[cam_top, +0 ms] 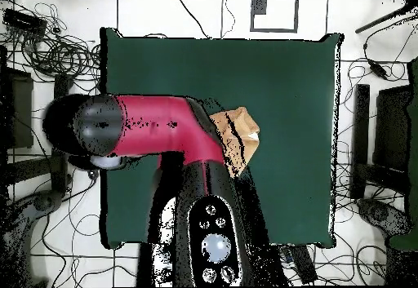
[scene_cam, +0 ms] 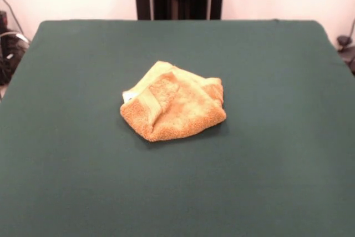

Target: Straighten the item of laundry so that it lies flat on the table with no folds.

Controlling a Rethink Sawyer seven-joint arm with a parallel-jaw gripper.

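Crumpled towel [scene_cam: 173,102] near mid-tabletop [scene_cam: 277,181], folded over itself, woven band and white tag at its 9 o'clock edge in the front view; flattening not yet begun, every fold left to open. Overhead only: red arm [cam_top: 163,126] covering the towel's 9 o'clock side. Claw unseen in either view, state impossible to tell.
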